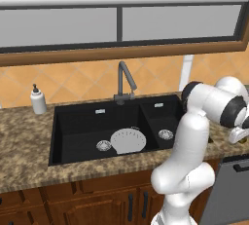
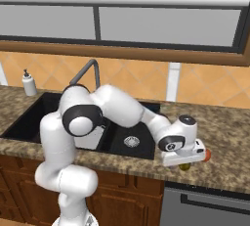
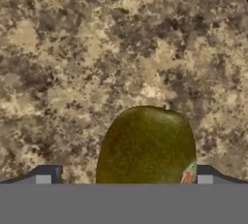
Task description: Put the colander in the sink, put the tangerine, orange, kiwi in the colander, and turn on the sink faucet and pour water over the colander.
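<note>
While colander (image 1: 128, 140) sits in sink (image 1: 78, 126), pincer (image 3: 124, 182) spread astride kiwi (image 3: 145, 145) on speckled granite counter (image 3: 72, 48).

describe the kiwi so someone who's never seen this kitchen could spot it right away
Start at the black sink and follow the speckled granite counter to its right, to where the gripper hangs low by the front edge. The kiwi lies on the counter there, between the fingertips. It is a small olive-green oval, unlike the orange-coloured fruit beside the hand.
</note>
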Tool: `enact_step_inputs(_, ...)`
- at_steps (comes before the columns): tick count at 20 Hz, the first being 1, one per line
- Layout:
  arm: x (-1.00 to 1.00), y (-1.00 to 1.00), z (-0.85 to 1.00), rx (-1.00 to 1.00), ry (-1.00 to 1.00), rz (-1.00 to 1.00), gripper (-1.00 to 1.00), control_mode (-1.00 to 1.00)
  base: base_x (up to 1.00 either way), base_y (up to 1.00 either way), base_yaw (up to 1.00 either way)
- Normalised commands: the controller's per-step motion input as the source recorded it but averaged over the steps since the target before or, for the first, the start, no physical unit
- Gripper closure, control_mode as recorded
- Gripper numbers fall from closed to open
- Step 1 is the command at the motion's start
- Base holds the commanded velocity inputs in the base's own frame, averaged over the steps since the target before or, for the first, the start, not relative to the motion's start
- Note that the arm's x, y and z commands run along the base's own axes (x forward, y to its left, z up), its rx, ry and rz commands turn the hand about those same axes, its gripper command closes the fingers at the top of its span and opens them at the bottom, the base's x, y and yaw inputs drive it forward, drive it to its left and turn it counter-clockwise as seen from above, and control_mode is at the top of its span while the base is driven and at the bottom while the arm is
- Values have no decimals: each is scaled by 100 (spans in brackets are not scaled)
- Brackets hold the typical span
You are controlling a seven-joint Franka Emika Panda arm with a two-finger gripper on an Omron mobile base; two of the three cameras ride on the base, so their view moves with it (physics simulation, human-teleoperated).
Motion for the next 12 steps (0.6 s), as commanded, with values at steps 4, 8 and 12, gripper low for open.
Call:
enact_step_inputs(4, 0, 0, -29, -1, 11, 14, 100, -100, 0, 0, 0)
enact_step_inputs(8, 0, 5, -4, 0, 3, 10, 100, -100, 0, 0, 0)
enact_step_inputs(12, 0, 50, 48, 0, -1, 3, 100, -100, 0, 0, 0)
